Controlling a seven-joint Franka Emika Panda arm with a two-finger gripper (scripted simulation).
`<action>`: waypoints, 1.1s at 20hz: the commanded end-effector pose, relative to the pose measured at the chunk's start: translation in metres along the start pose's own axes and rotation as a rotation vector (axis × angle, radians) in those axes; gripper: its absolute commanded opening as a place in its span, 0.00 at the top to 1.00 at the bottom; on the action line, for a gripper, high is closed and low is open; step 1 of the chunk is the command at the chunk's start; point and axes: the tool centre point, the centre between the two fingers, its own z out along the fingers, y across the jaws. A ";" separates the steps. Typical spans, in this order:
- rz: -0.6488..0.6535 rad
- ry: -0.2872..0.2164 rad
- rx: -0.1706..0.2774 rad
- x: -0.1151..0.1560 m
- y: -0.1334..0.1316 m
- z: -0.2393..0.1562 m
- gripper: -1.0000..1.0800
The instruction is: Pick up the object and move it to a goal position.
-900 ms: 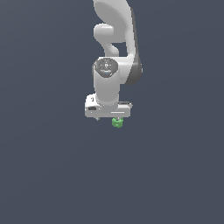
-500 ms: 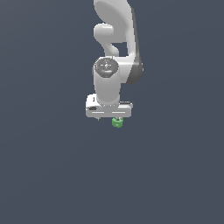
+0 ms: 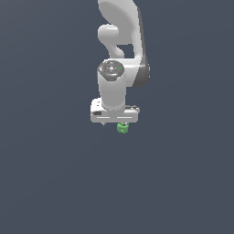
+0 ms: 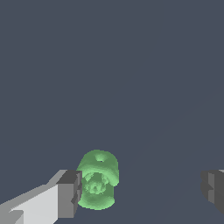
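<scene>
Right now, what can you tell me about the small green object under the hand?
The green object is a small, stubby, cup-like lump, bright green and smooth like plastic, with a bumpy hollow face. In the wrist view it lies between the fingers of the hand, right against one grey fingertip pad and clear of the other. The exterior view shows it just below the hand.

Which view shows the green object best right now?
Wrist view: the green object sits low in the frame, bumpy detail visible, right beside one finger with the jaws wide apart. Exterior view shows only a small green lump peeking below the gripper.
</scene>
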 end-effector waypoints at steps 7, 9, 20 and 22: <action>0.040 0.014 -0.004 -0.011 -0.011 0.015 0.04; 0.057 0.020 -0.005 -0.017 -0.015 0.021 0.04; 0.165 0.060 -0.008 -0.055 -0.040 0.056 0.04; 0.176 0.064 -0.008 -0.059 -0.042 0.059 0.04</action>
